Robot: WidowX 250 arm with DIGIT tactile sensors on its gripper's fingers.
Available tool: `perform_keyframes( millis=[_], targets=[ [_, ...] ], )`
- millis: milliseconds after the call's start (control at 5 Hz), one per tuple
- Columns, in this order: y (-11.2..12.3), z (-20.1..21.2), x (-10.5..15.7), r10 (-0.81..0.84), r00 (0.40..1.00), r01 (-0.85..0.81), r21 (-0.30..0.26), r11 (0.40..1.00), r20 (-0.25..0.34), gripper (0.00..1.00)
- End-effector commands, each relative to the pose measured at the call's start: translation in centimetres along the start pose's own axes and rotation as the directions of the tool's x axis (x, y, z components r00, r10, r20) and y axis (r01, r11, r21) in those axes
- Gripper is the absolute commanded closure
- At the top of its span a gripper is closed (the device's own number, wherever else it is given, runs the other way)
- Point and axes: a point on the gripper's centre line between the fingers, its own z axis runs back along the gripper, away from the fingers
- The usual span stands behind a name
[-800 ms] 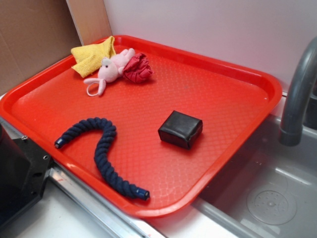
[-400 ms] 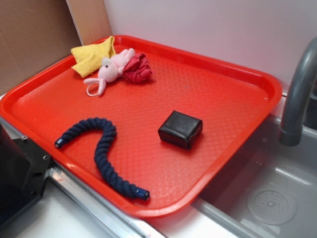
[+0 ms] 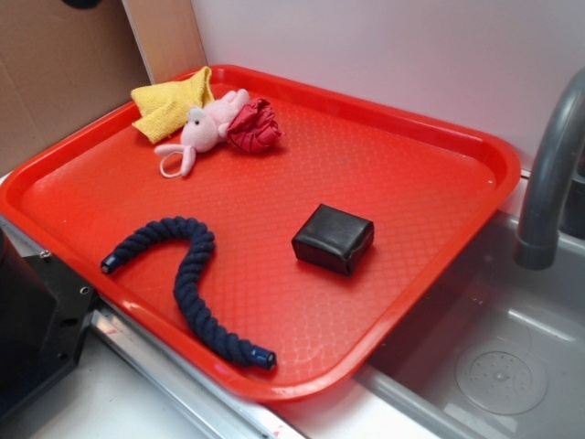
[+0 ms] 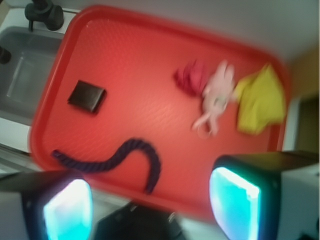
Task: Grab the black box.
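The black box lies flat on the right half of the red tray, with nothing touching it. From the wrist camera it is a small dark square at the tray's left side, far from my fingers. My gripper is open and high above the tray's near edge. Its cyan pads stand wide apart with nothing between them. In the exterior view only a dark sliver of the arm shows at the top left edge.
A navy braided rope curls on the tray's front left. A pink plush toy, yellow cloth and red cloth lie at the back left. A grey faucet and sink are on the right, a black base on the left.
A dark part of the arm has appeared at the top left edge of the exterior view. The objects on the tray have not moved.
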Motion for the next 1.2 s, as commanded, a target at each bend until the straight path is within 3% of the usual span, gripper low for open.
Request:
perform_keyframes(
  millis=[0,200,400,600,800,1000],
  targets=[
    [-2.3,-1.8,3.5,-0.483,0.871,0.486,-0.019,0.874,0.096,0.0],
    [-3.4,-3.4,4.5,-0.657,0.742,0.671,-0.129,0.731,0.137,0.0],
    [-4.4,-5.3,5.3,-0.784,0.58,0.812,-0.224,0.538,0.221,0.0],
    [-5.4,-6.9,5.8,-0.811,0.572,0.813,-0.219,0.54,0.122,0.0],
    [-6.6,-8.7,6.3,-0.793,0.609,0.779,-0.175,0.602,-0.016,0.0],
    [-7.6,-10.9,6.4,-0.741,0.664,0.732,-0.115,0.672,-0.102,0.0]
  ],
)
